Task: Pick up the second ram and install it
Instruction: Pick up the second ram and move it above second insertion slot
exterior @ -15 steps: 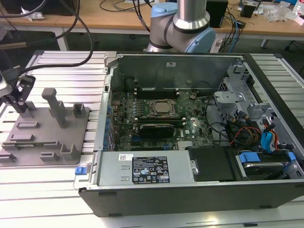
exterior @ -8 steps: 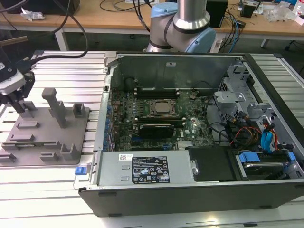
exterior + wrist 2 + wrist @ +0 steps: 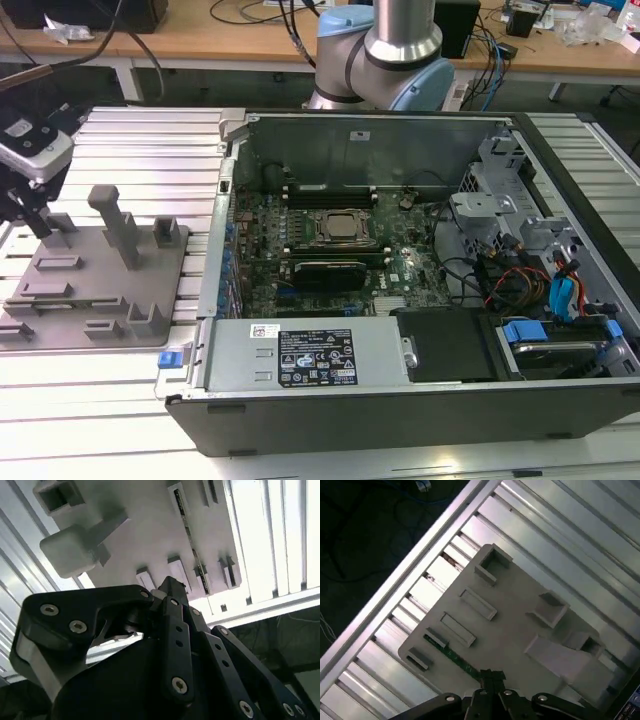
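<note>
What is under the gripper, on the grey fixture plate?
Below the gripper, the second ram sits as a thin green strip in a slot of the grey fixture plate. The gripper covers one end of it.

Thin, narrow, dark green second ram (image 3: 451,655), seen edge-on as a slim strip in both wrist views (image 3: 192,545). Seated lengthwise in a slot of the grey fixture plate (image 3: 110,285), between small end blocks. Lower left of the exterior view.
</note>
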Tool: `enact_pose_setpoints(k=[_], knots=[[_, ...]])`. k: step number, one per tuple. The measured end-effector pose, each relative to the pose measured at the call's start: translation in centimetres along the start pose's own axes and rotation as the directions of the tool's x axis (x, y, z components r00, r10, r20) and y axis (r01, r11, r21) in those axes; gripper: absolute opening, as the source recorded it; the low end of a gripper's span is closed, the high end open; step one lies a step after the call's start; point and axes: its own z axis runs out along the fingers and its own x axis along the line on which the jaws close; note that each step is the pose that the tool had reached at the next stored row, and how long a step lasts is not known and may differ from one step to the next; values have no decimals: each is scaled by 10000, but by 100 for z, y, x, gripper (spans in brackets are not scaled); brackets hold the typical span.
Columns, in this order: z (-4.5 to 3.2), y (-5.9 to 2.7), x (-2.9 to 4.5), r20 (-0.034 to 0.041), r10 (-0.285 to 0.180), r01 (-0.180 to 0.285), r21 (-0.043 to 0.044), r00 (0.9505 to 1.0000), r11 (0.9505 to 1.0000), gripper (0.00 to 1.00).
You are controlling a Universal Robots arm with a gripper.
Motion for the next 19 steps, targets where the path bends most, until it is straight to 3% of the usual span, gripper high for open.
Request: enact_pose_setpoints(k=[3,4,5,6,8,9,10,11,12,13,15,16,19], knots=[[1,0,0,-56,-1303,1303,-24,9915,9915,8],[1,0,0,-80,-1894,1894,-38,9819,9819,8],[1,0,0,-93,-2198,2198,-45,9755,9755,8],[2,0,0,-110,-2620,2620,-56,9650,9651,8],[4,0,0,-132,-3173,3173,-71,9482,9483,8],[5,-1,-1,-138,-3349,3348,-76,9422,9423,8],[8,-1,0,-153,-3694,3693,-89,9291,9293,8],[13,0,0,-167,-4076,4075,-101,9130,9132,8],[17,-1,0,-183,-4504,4502,-117,8926,8928,8],[20,-1,0,-191,-4726,4724,-126,8811,8813,8],[24,-1,0,-202,-5054,5052,-139,8627,8629,8],[28,-1,0,-213,-5392,5390,-154,8419,8422,8],[34,-1,0,-237,-6092,6089,-185,7927,7930,8]])
